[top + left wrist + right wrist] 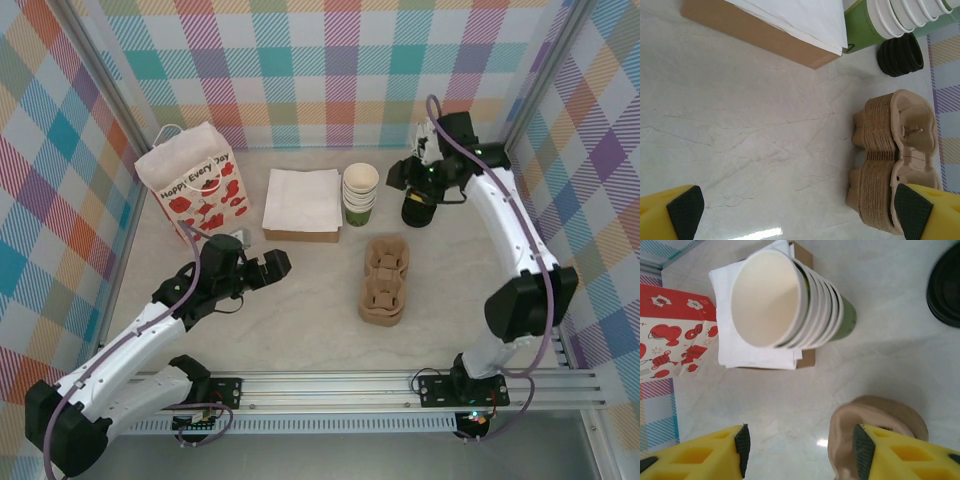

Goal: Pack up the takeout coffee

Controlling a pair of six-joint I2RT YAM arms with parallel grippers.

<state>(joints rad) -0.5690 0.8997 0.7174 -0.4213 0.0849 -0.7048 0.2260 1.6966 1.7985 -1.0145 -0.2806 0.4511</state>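
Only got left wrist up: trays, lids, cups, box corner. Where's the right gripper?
Observer: Top view has the right gripper at the far right, over the lids, just right of the cup stack.
Operator: Any bag out to pack into?
Observer: Yes. A red-and-white paper bag stands upright at the far left, next to the napkin box.
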